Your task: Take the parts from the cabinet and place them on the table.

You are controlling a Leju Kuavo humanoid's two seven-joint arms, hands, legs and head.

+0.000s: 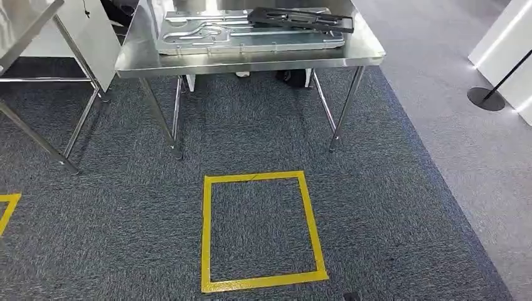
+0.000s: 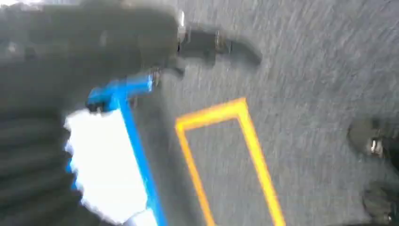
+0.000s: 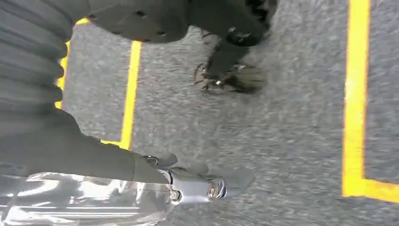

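A silver plate [image 1: 251, 32] lies flat along the steel worktop [image 1: 251, 63], a black frame [image 1: 301, 19] across it; left hand [image 2: 94, 52] grips a blue-and-white part [image 2: 113, 155], right hand [image 3: 141, 174] a shiny silver part [image 3: 70, 202].

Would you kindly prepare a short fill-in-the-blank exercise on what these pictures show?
1. The rectangle taped on the carpet is ____ in colour.
2. The black frame part lies on the silver plate, which rests on the steel ____.
3. The left hand holds a white part with a ____ frame.
4. The right hand holds a shiny ____ part.

Missing words: yellow; table; blue; silver
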